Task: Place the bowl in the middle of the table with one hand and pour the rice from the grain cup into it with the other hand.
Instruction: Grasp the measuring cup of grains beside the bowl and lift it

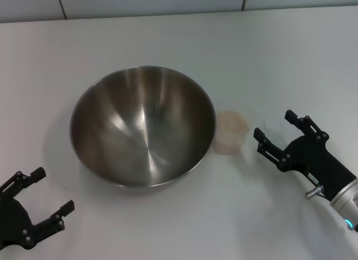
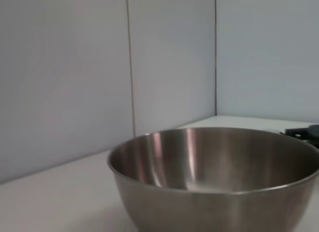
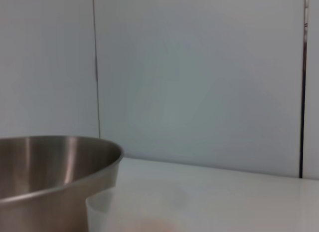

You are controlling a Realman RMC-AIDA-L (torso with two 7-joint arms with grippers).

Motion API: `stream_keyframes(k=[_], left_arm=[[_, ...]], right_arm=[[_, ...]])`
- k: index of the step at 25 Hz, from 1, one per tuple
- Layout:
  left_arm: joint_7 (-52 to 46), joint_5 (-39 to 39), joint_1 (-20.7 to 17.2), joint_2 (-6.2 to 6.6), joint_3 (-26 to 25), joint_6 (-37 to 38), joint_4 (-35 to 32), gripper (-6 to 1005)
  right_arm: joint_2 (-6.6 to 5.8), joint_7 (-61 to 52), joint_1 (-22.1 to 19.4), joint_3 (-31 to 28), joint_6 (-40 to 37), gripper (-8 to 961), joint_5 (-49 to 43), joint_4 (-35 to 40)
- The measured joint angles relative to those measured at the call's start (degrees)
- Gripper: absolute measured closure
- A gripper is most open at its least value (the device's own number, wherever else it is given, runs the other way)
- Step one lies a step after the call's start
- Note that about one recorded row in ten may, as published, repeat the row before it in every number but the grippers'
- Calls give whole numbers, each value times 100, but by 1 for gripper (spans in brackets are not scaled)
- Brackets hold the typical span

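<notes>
No text, label, brand, number or sign can be read on anything here. The bowl, the grain cup and the counter look plain, though the cup's clear wall is faint.

Bare table lies right of the grain cup — the bowl crowds its left side.

1. We see the table, a plain white matte top.
2. On it stands the bowl, upright near the middle.
3. Just beside the bowl, on its right, stands the grain cup, holding the rice.
</notes>
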State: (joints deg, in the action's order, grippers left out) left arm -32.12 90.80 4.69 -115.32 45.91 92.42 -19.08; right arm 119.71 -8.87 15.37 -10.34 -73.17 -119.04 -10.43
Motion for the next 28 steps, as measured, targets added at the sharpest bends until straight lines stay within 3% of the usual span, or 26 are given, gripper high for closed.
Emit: stream_keyframes(k=[28], left_arm=[[-101,299,173,-51,23,-334,1,137]], right_arm=[[0,17,440,-311,373,139,-13,-23]])
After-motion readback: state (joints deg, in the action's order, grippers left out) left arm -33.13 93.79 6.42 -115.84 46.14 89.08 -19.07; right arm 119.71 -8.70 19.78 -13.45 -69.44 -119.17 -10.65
